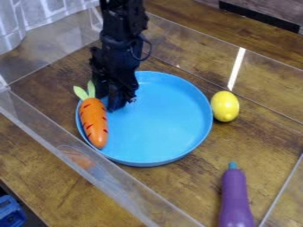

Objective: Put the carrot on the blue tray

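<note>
The orange carrot (95,123) with its green leafy top lies lengthwise along the left rim of the blue tray (166,124), leaves pointing toward the back. My black gripper (116,94) hangs straight down just right of the carrot's leafy end, over the tray's back-left edge. Its fingertips are close to the leaves, and I cannot tell whether they touch. The dark fingers blend together, so the gap between them is unclear. Nothing is lifted off the surface.
A yellow lemon (225,105) sits right of the tray. A purple eggplant (235,199) lies at the front right. Clear plastic walls (48,133) enclose the wooden table (178,44) on the left and front.
</note>
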